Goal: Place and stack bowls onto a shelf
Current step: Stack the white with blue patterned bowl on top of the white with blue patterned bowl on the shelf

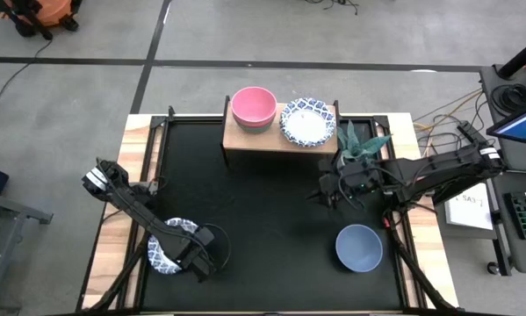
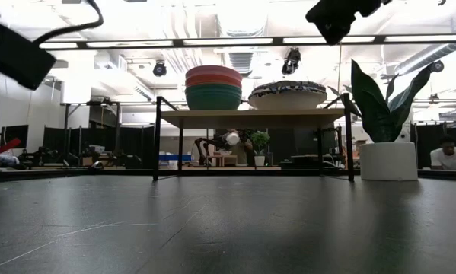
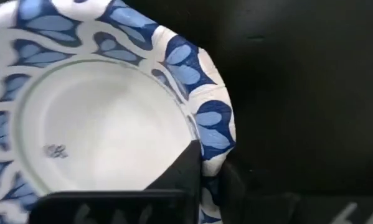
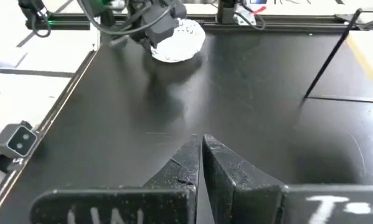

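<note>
Seen from above, the shelf (image 1: 281, 139) stands at the table's twelve o'clock edge, with a stack of bowls on its left part — the pink bowl (image 1: 253, 104) on top, and in the low view the red bowl (image 2: 213, 79) and green bowl (image 2: 213, 97) nested beneath it. Just beside that stack sits a white bowl with a blue patterned rim (image 1: 307, 120). The left gripper (image 1: 198, 255) is down at about seven o'clock on the table, its fingers pinched on the rim of another blue-patterned bowl (image 1: 168, 244); the left wrist view shows one finger (image 3: 185, 169) inside the rim. The slate-blue bowl (image 1: 359, 247) rests alone at about five o'clock, apart from both arms. The right gripper (image 1: 327, 189) hangs above the table at roughly three o'clock, near the potted plant (image 1: 362, 143) — its fingers pressed together, holding nothing.
</note>
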Controlling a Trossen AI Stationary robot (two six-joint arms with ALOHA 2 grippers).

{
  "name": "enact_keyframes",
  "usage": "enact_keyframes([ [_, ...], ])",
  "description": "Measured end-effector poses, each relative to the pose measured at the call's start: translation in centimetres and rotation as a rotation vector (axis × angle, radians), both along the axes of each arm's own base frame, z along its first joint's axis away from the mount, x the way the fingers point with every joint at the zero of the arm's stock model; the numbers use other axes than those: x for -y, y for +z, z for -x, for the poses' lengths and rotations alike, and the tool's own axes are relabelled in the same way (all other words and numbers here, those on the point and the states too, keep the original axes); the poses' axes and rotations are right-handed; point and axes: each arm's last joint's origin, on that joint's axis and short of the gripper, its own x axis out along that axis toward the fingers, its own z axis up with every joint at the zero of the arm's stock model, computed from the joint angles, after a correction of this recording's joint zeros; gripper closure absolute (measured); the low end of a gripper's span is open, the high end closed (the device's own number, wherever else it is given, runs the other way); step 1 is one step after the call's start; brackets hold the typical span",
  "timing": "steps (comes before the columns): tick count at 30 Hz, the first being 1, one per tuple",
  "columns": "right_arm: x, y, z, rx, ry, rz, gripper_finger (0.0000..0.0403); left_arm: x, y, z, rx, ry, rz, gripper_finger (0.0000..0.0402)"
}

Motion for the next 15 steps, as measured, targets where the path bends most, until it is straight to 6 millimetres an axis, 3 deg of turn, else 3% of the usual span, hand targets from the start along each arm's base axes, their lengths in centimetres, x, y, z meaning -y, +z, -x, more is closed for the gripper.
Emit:
enact_keyframes([
  [4,0.0,-0.7,0.2,0.048,0.023,0.022,0.0394,0.2,1.9,-0.3,-0.025,-0.118,-0.014,0.0392],
  [9,0.0,-0.6,0.8,0.101,0.054,0.040,0.0394,0.8,5.8,-0.9,-0.028,-0.322,-0.006,0.0399],
  [15,-0.2,-0.3,1.2,0.118,0.075,0.047,0.0394,2.1,11.1,-2.3,0.148,-0.604,0.047,0.0401],
])
